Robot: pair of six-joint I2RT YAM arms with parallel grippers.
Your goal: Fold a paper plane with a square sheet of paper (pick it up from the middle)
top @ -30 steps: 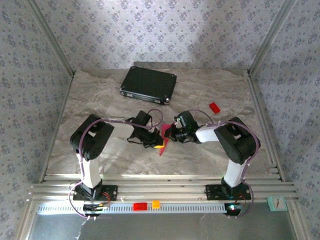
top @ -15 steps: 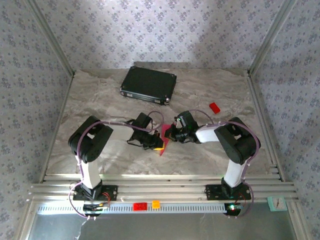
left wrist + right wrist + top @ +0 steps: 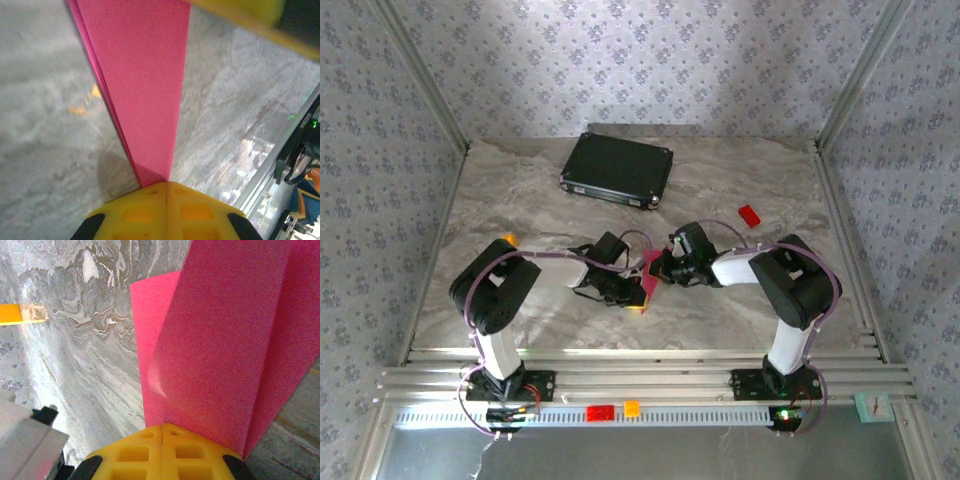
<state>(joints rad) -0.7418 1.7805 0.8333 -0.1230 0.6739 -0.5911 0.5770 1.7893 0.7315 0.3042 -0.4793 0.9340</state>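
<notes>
- Toward the near middle of the tabletop, both arms meet over the work. Bare marbled surface lies open to the left, right and front of them.
- Well behind them, the black case lies flat near the far edge and apart from the folding spot. It leaves room to swing the work forward or sideways, but less room to push it back.
- The left jaws are pressed together on the sheet of paper. In the left wrist view a narrow pink strip runs straight out from the seam between the yellow pads.
- The right jaws are likewise clamped on it from the opposite side. In the right wrist view the pink layers rise out of the shut pads.
- From above, the sheet rests on the tabletop between the two grippers.
- It is already narrow, with several layers stacked along one edge, so I judge the nose folds and centre crease done. Wings probably remain to be shaped and the finished dart released.
- A free flap shows beside the right pads, and its edge could catch if the jaws twist.
- The small red block sits off to the right rear, clear of both arms.
- The tiny orange cube rests just beside the left arm's elbow and could be nudged by a backward sweep.
</notes>
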